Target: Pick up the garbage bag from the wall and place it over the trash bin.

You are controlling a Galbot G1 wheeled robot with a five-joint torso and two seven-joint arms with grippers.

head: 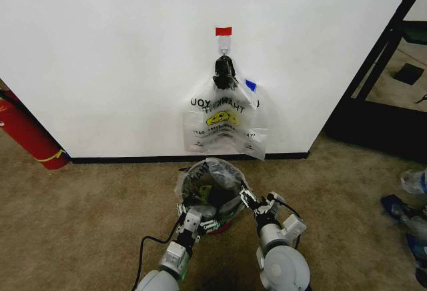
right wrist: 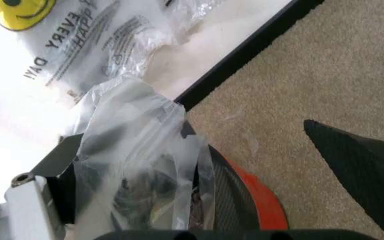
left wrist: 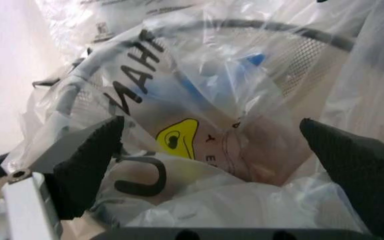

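At lower centre, your left gripper (head: 197, 219) and right gripper (head: 253, 201), both spread wide and holding nothing, flank the garbage bag (head: 208, 179) lining the trash bin (head: 223, 226).

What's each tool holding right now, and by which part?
Nothing is gripped. The left tool is open over the garbage bag lining the trash bin; the right tool is open at the rim, bag film draped over one finger.

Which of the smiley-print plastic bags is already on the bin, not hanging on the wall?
The clear smiley-print bag draped over the black wire-mesh bin, between both grippers; the matching bags hang under the black knot.
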